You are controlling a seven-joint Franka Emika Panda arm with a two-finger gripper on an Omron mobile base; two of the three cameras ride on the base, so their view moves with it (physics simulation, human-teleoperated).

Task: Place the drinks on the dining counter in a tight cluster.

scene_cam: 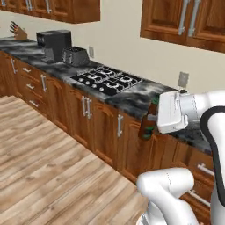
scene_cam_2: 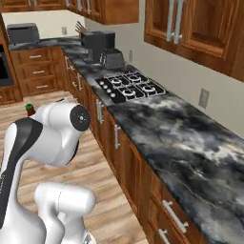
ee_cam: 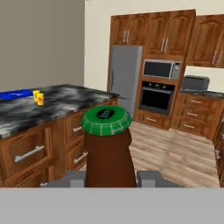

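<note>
Jaws pinch the beer bottle (ee_cam: 107, 146), carried in the air; the island lies ahead; placement and clustering remain.

We see the bottle (ee_cam: 107, 151) between the end effector (ee_cam: 109, 178) fingers, its cap (ee_cam: 106, 120) nearest the hand camera. Beyond it to the left stands the island (ee_cam: 65, 103), with two cups (ee_cam: 38, 97) on its worktop. Behind the bottle, the fridge (ee_cam: 124, 78) stands left of the oven (ee_cam: 156, 97), with the microwave (ee_cam: 161, 69) above the oven. In the left base view the bottle hangs before the wall worktop (scene_cam: 132, 99), right of the stove (scene_cam: 107, 79); the toaster (scene_cam: 74, 56) and coffee machine (scene_cam: 53, 44) sit further left.
</note>
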